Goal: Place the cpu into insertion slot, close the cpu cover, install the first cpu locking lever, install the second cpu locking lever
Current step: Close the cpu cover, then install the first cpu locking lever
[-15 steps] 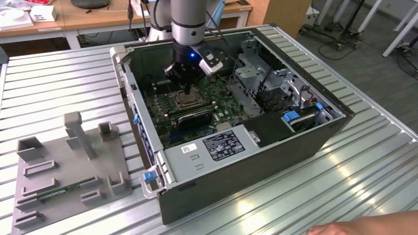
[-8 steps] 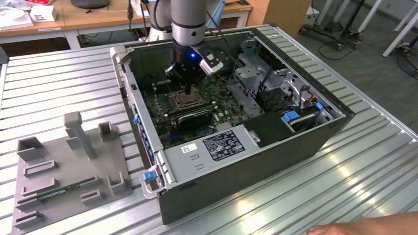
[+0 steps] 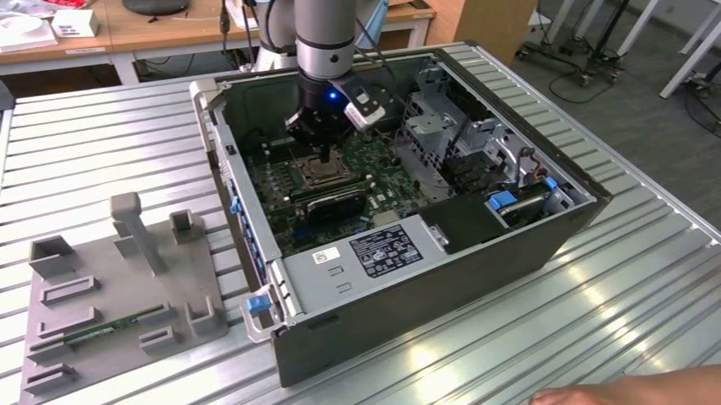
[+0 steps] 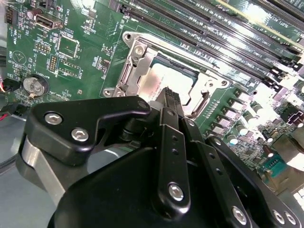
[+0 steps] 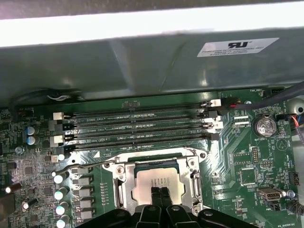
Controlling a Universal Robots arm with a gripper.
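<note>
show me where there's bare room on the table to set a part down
Bare ribbed table beyond the grey fixture, and past the computer case on the exterior view's right. Crowded inside, around the gripper.

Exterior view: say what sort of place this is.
Probably a robotics lab or workshop: a robot arm reaches into an open computer case on a ribbed metal table, with a grey parts fixture beside it and wooden desks behind.

white label point(image 5: 237, 46) on case wall point(image 5: 118, 61) | sticker point(image 3: 389, 249) on power supply point(image 3: 372, 287) | lettering point(image 5: 99, 119) on green board point(image 5: 232, 156) | some legible
</note>
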